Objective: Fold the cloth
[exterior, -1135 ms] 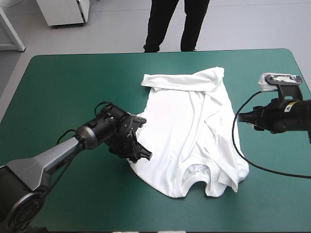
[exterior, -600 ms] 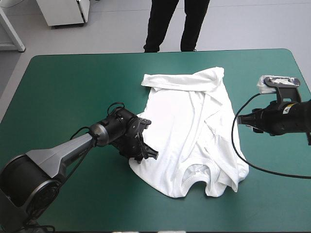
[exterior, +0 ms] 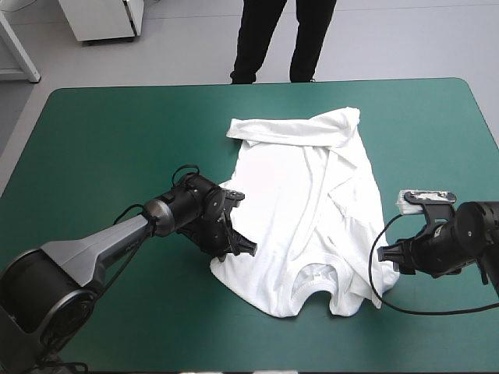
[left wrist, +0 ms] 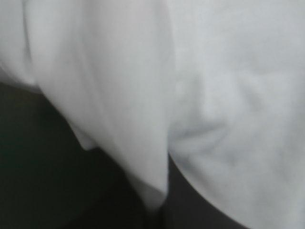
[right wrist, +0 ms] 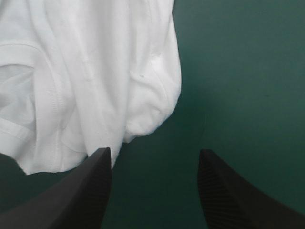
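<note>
**Left gripper clamped on the T-shirt's left edge, right gripper open at its near right corner**

The left arm reaches in from the near left over the table's teal-green cover (exterior: 109, 132). Its left gripper (exterior: 240, 249) sits low at the left edge of the T-shirt (exterior: 304, 202), toward the near end of that edge. In the left wrist view white cloth fills almost everything. A fold of it narrows down to a point between the two dark finger shapes, so the jaws are pressed nearly together with the cloth pinched between them.

The T-shirt lies spread roughly flat in the middle of the table, a little right of centre, with wrinkles running along its length. Its neck opening (exterior: 312, 276) points toward the near edge. At the far end a band of cloth is turned over across the width. Along the right side, cloth is folded inward over the body.

The right gripper (exterior: 390, 255) is well above the cover just beside the T-shirt's near right corner, pointing left at it. In the right wrist view its black fingers (right wrist: 90, 191) stand well apart, with bare cover between them. The rounded lump of cloth at that corner lies just ahead of the gripper. One fingertip is above the cloth's edge, and the other is over bare cover.
</note>
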`<action>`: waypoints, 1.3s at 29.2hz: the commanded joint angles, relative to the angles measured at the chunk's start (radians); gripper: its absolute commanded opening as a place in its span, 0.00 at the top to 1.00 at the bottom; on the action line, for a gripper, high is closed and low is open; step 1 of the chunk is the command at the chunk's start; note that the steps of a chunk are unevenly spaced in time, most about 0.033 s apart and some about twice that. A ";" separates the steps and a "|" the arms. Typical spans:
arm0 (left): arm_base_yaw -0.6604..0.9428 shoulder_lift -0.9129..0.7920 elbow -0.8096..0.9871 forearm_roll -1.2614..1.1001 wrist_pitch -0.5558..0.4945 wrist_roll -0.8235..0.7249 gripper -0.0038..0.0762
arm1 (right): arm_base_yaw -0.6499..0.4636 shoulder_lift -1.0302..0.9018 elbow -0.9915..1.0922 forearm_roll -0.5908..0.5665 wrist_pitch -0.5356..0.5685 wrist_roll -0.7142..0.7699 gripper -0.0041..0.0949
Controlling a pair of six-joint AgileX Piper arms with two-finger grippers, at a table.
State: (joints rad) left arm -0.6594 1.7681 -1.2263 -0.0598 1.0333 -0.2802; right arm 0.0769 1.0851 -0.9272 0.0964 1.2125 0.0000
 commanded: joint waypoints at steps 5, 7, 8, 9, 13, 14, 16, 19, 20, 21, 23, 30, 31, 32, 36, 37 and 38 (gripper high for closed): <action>0.001 -0.017 0.002 0.040 -0.031 -0.006 0.98 | 0.002 0.067 0.053 0.004 -0.134 0.000 0.43; 0.001 -0.017 0.002 0.040 -0.031 -0.006 0.98 | 0.002 0.122 0.058 0.007 -0.149 0.000 0.43; 0.001 -0.017 0.002 0.040 -0.031 -0.006 0.98 | 0.002 0.142 0.058 0.011 -0.151 0.000 0.43; 0.001 -0.017 0.002 0.040 -0.031 -0.006 0.98 | 0.002 0.165 0.058 0.013 -0.156 0.000 0.43; 0.001 -0.017 0.002 0.040 -0.031 -0.014 0.98 | 0.002 0.221 0.058 0.014 -0.169 0.000 0.45; 0.001 -0.017 0.002 0.040 -0.031 -0.017 0.98 | 0.002 0.226 0.058 0.011 -0.180 0.000 0.46; 0.001 -0.017 0.002 0.040 -0.036 -0.005 0.98 | 0.002 0.243 0.058 0.007 -0.202 0.000 0.50; 0.001 -0.017 0.002 0.040 -0.040 -0.005 0.98 | 0.003 0.268 0.062 0.008 -0.237 0.000 0.52; 0.001 -0.017 0.002 0.040 -0.040 -0.005 0.98 | 0.003 0.278 0.067 0.008 -0.244 0.000 0.52; 0.001 -0.017 0.002 0.040 -0.040 -0.005 0.98 | 0.003 0.287 0.071 0.008 -0.246 0.000 0.52; 0.001 -0.017 0.002 0.040 -0.040 -0.005 0.98 | 0.003 0.310 0.086 0.012 -0.251 0.000 0.52; 0.004 -0.017 0.002 0.040 -0.040 -0.005 0.98 | 0.029 0.324 0.151 0.046 -0.306 0.044 0.56; 0.004 -0.017 0.002 0.040 -0.040 -0.005 0.98 | 0.044 0.324 0.165 0.044 -0.306 0.047 0.61; 0.004 -0.017 0.002 0.040 -0.040 -0.005 0.98 | 0.060 0.324 0.177 0.045 -0.304 0.050 0.67; 0.005 -0.017 0.002 0.040 -0.038 -0.002 0.98 | 0.124 0.321 0.195 0.041 -0.302 0.076 0.97; 0.005 -0.017 0.002 0.044 -0.031 -0.001 0.98 | 0.134 0.319 0.193 0.037 -0.302 0.083 0.97; 0.005 -0.019 0.000 0.052 -0.020 -0.001 0.98 | 0.139 0.317 0.188 0.038 -0.299 0.088 0.97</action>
State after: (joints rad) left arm -0.6594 1.7681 -1.2231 -0.0599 1.0260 -0.2791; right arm 0.1851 1.3936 -0.7601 0.0863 0.8911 0.0726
